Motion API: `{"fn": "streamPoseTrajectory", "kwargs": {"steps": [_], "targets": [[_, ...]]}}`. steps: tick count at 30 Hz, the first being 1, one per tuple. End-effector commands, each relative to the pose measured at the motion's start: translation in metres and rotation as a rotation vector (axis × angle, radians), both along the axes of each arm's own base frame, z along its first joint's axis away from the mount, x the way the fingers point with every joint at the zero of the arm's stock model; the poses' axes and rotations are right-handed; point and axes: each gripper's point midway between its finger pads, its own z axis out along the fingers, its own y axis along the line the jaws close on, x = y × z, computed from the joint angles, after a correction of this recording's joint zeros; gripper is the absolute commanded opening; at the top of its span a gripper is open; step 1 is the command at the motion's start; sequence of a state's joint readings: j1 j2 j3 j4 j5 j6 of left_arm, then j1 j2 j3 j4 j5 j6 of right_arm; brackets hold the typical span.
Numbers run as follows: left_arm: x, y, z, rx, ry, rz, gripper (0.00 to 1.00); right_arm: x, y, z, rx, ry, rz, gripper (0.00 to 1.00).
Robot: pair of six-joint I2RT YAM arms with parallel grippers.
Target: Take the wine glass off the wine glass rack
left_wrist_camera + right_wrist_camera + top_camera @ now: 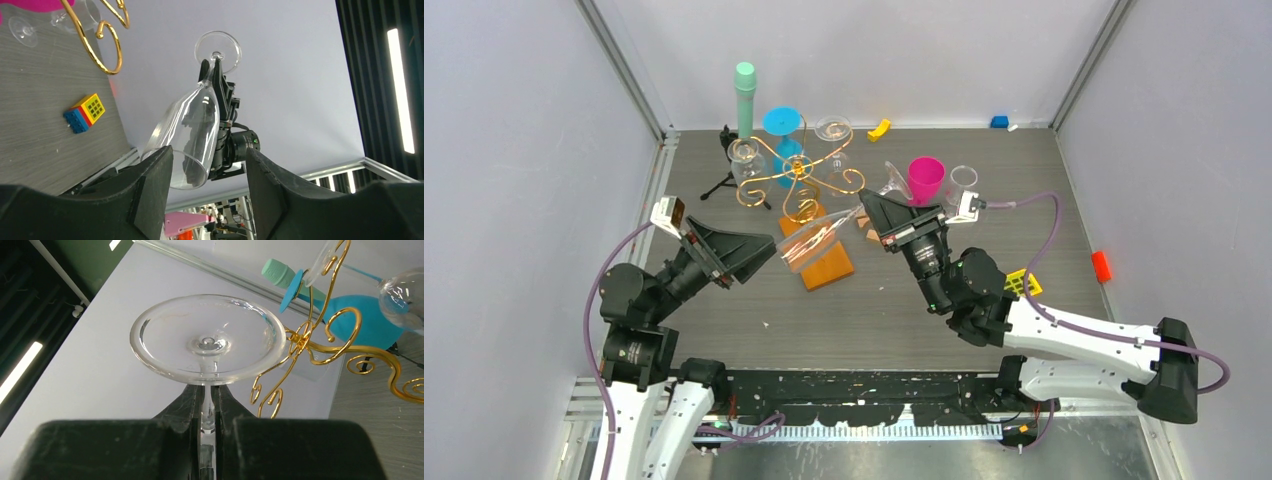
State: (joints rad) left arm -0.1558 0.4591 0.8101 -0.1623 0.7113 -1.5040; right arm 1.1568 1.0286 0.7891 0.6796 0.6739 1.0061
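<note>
On the left, the left tool (209, 155) stands open, its 2 fingertips close to the rim of the wine glass (192, 130). A gap shows on 1 side, and I cannot tell whether the rim brushes the other finger. The glass hangs in the air between the 2 arms, high over the counter and in front of the gold rack (799, 178). It looks free of the curls.

Its long axis runs left to right, tilted well off upright. The open mouth points toward the left tool and the foot toward the right and far side.

On the right, the right tool (208, 395) is clamped on the thin stem just under the foot and carries the glass alone.

The lift off the rack seems done. The step in hand looks like passing the glass from the right tool to the left tool. The move after that calls for drawing the glass out over the counter (874, 325), away from the curls, and turning it foot down. Any closing on the thin bowl should be soft.
</note>
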Motion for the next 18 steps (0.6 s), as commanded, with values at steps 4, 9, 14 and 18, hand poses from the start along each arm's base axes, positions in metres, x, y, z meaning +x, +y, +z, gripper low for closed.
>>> {"fn": "streamPoseTrajectory", "kwargs": {"steps": [4,9,14,18], "targets": [[-0.013,-0.006,0.027,-0.084,-0.040,-0.087,0.56,0.002,0.011,0.025,0.145,-0.026,0.022,0.00],[-0.008,-0.004,0.027,-0.113,-0.003,-0.069,0.56,0.002,0.021,0.032,0.177,-0.094,0.029,0.00],[0.002,0.003,0.022,-0.148,0.030,0.004,0.57,-0.001,0.020,0.038,0.215,-0.167,0.015,0.00],[0.008,0.007,0.021,-0.175,0.048,0.039,0.60,-0.002,0.015,0.039,0.229,-0.198,-0.005,0.00]]}}
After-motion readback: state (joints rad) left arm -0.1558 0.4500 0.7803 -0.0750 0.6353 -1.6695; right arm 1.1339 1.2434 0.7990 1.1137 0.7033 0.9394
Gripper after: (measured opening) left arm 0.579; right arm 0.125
